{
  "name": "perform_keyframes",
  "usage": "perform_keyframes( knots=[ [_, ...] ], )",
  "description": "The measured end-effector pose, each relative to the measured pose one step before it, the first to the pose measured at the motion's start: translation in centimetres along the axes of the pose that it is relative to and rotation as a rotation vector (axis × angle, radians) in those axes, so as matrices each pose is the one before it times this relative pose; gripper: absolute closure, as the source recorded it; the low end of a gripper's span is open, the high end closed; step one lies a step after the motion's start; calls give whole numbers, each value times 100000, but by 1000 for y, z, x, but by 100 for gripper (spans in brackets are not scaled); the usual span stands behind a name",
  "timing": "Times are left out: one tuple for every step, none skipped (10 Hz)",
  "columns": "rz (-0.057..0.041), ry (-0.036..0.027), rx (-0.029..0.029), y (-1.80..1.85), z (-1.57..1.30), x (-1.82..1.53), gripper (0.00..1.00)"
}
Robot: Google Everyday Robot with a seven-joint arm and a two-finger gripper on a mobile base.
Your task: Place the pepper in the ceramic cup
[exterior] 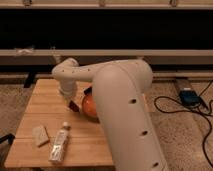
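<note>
My gripper is low over the tabletop, right at the pepper, a small dark red lump just beside the left edge of the orange bowl. I cannot tell whether the gripper is clamped on it or not. I expect the pepper to be light, smooth-skinned and slightly yielding, so I would hold it across its rounded middle with gentle pressure, lest it slip out; the ceramic cup is hidden from me.
</note>
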Motion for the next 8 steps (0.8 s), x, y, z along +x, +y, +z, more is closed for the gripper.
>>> perform_keyframes(
  knots=[
    [1140,-4841,316,31,-2198,70,100],
    [2634,-4974,782,-650,-2100,481,100],
    [3236,-4281,628,-932,-1642,746,100],
    [3111,-3023,595,-1050,-1078,849,100],
    [5100,-3856,979,-1904,-1157,1294,100],
    [5369,-3210,943,-2141,-755,1413,100],
    [3837,-2369,710,-1441,-696,868,100],
    [4364,-2325,962,-1728,-797,1049,100]
  ],
)
